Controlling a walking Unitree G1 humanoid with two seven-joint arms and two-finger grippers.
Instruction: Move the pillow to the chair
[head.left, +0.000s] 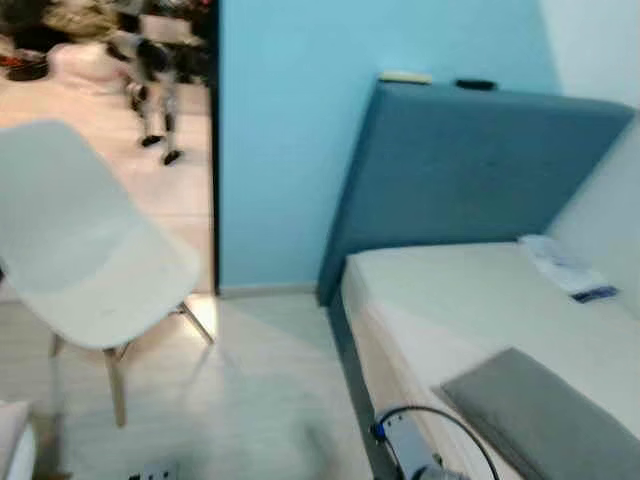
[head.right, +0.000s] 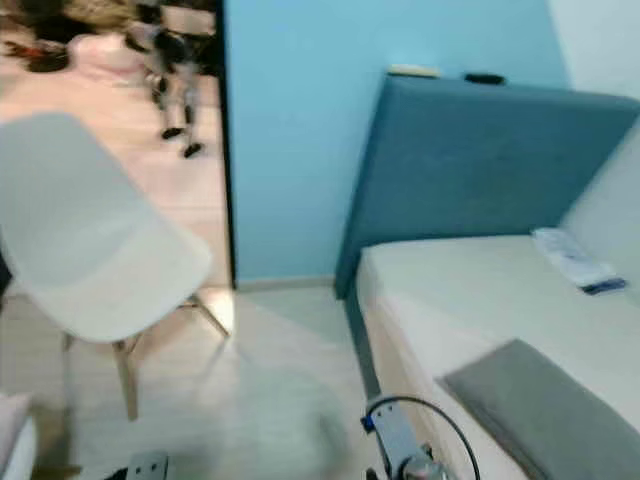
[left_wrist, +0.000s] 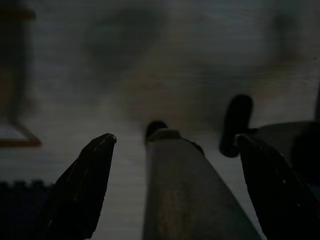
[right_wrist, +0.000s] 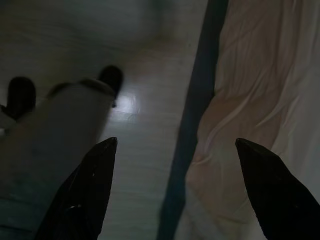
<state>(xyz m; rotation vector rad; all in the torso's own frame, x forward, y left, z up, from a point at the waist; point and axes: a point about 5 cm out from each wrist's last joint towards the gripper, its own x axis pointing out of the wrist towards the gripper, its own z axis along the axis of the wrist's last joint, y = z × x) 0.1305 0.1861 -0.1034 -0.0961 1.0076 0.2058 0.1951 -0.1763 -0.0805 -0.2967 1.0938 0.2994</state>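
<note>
The grey pillow (head.left: 545, 415) lies flat on the bed (head.left: 470, 295), in the lower right of my head view, near the bed's near edge and tilted so that one corner points toward the upper middle of the frame. Nothing of mine touches it. Further up the pale sheet, at the right edge of the frame, lies a small white packet with a dark blue end (head.left: 566, 267), well apart from the pillow. Behind the bed stands a dark blue headboard (head.left: 470, 165) against a light blue wall (head.left: 300, 130); two small things rest on its top edge, too blurred to tell what they are.

The white chair (head.left: 85, 250) with wooden legs stands in the left half of the frame on the pale floor (head.left: 260, 400), well apart from the bed, its seat bare. Past it, in the upper left, a doorway opens onto another room.

My right gripper (right_wrist: 175, 190) hangs low beside the bed, its two black fingers spread wide with nothing between them; below it I see the dark bed frame, the hanging sheet and my own leg and foot. My left gripper (left_wrist: 175, 185) also hangs over the floor in dim light, fingers wide apart and holding nothing.
</note>
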